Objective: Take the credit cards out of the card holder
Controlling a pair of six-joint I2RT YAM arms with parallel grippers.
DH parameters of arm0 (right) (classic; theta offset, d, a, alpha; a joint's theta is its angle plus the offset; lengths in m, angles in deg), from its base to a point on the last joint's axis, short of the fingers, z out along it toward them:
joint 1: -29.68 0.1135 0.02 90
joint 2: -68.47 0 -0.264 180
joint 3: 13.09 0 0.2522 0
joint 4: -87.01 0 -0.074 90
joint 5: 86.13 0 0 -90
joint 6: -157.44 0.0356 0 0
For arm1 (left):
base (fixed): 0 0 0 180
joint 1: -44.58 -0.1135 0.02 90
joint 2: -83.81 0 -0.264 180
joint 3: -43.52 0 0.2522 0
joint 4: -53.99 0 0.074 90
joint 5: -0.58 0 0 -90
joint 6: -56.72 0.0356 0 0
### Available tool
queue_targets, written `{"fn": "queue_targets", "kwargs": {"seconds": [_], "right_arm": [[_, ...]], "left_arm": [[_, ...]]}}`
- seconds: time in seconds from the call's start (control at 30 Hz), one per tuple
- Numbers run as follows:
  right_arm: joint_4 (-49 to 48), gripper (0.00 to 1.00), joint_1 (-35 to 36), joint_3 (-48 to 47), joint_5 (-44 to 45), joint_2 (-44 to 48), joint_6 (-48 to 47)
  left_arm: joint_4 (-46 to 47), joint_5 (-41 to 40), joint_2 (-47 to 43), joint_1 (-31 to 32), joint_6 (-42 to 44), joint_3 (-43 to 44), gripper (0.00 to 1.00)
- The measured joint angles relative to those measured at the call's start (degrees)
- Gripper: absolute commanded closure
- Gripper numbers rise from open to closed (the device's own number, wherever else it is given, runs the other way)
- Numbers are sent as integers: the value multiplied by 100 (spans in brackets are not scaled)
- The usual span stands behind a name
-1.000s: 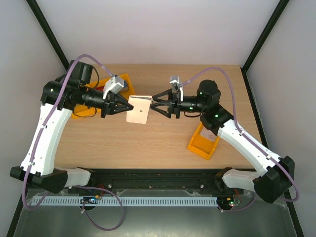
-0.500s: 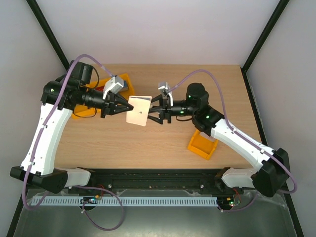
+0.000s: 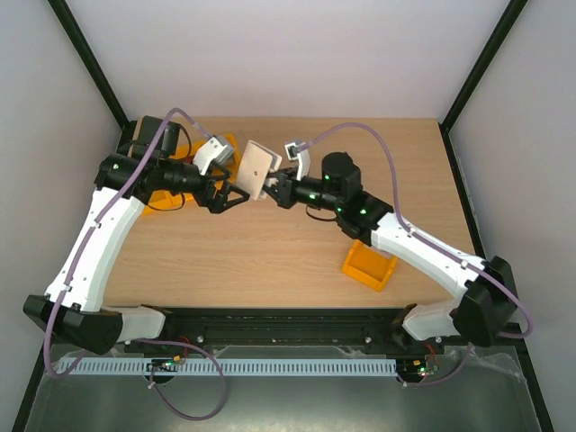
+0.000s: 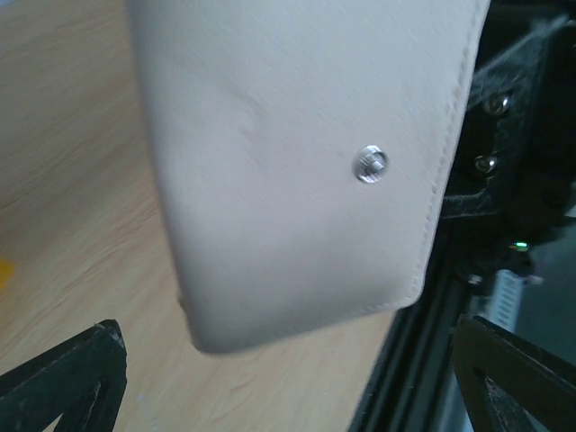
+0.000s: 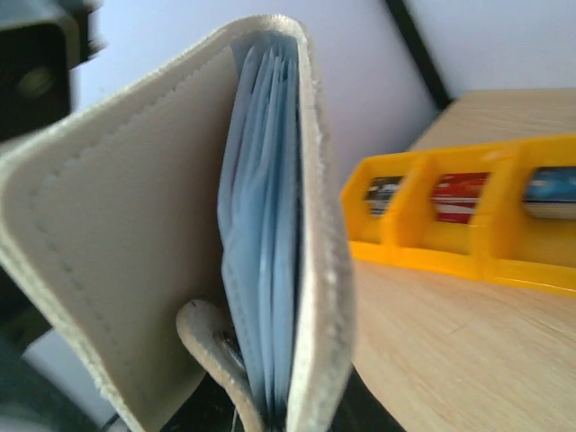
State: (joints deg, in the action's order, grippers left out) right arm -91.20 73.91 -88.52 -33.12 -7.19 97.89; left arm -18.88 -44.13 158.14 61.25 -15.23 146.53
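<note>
Early on, I judge: the right hand (image 3: 273,187) pinches the wallet (image 3: 260,167) above the counter (image 3: 297,256), the left hand (image 3: 236,197) is spread beside it, and no card shows leaving the sleeves (image 5: 261,225).

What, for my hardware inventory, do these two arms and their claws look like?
The left arm and right arm: white shells, black joints and bases, a lilac cable looping along each. The left claw and right claw: black, angular two-finger parts. Small green lights dot the joints.
</note>
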Motion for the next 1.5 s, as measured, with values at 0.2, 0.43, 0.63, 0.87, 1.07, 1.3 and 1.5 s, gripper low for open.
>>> {"fn": "queue_targets", "kwargs": {"seconds": [0.2, 0.43, 0.63, 0.87, 1.07, 1.3, 1.5], "right_arm": [[737, 98, 321, -619, 1593, -603, 326], [1003, 98, 417, -756, 1856, -761, 446], [1038, 98, 321, -748, 1749, -767, 328], [1025, 98, 66, -682, 944, -767, -7], [730, 98, 66, -382, -63, -605, -210], [-87, 74, -72, 212, -765, -319, -122], [-726, 54, -245, 643, -1062, -120, 81]], "left_arm": [[422, -1200, 9, 348, -160, -190, 1], [938, -2308, 256, 664, -210, -297, 1], [970, -2590, 529, 363, -208, -317, 1], [846, -2146, 463, -310, -140, -317, 16], [538, -702, 420, -890, -13, -192, 46], [177, 654, 350, -852, 142, -192, 95], [81, 1069, 127, -861, 286, -234, 98]]}}
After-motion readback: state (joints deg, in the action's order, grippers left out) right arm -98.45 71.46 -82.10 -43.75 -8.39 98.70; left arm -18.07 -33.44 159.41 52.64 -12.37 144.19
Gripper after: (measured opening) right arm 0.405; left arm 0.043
